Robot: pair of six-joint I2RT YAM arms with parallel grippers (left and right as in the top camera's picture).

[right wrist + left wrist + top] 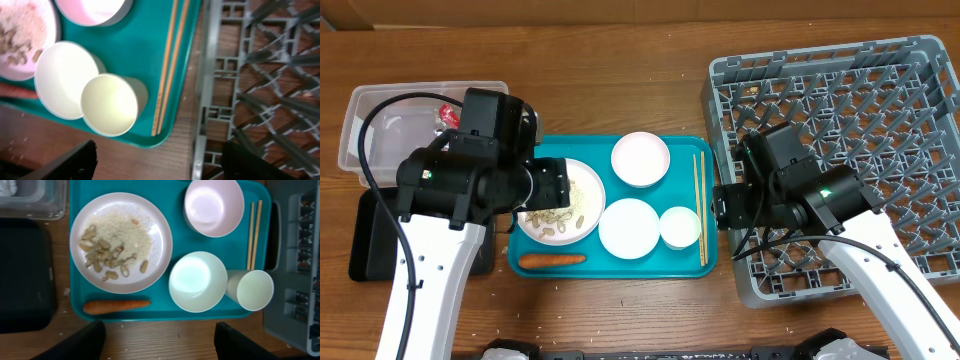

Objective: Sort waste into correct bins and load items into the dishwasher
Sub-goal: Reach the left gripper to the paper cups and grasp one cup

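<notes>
With left gripper (pixel 159 325) part open, right gripper (pixel 157 145) open and both empty, the chopsticks (pixel 169 65), on the teal tray (pixel 145 50) toward the near edge of the table (pixel 620 310), look light, stiff, perhaps slippery: pinch both mid-length.

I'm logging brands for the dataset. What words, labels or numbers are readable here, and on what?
No text is readable.
The plate, pink bowl, white bowl, cup, chopsticks, tray and rack show no markings.
The red wrapper in the tub is too small to tell.
</notes>
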